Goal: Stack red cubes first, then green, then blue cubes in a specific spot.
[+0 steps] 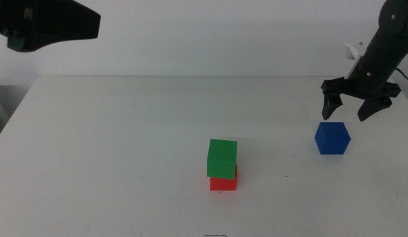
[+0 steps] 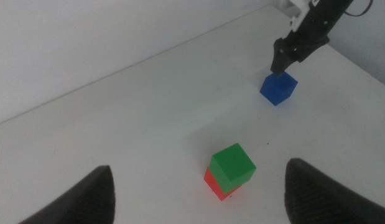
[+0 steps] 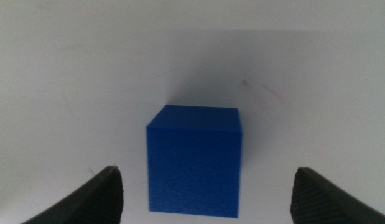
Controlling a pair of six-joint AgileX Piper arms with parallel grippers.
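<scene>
The green cube [image 1: 222, 158] sits on the red cube [image 1: 223, 182] near the table's front centre; both show in the left wrist view, green [image 2: 233, 165] over red [image 2: 214, 185]. The blue cube [image 1: 332, 137] stands alone on the table at the right, also in the left wrist view [image 2: 278, 88] and the right wrist view [image 3: 194, 159]. My right gripper [image 1: 351, 112] hangs open just above and behind the blue cube, apart from it; in the right wrist view [image 3: 204, 199] the cube lies between its jaws. My left gripper [image 2: 198, 199] is open, held high at the upper left.
The white tabletop [image 1: 124, 151] stretches bare around the cubes, with a few tiny dark specks. The left gripper hangs close to the camera at the upper left. The table's back edge meets a white wall.
</scene>
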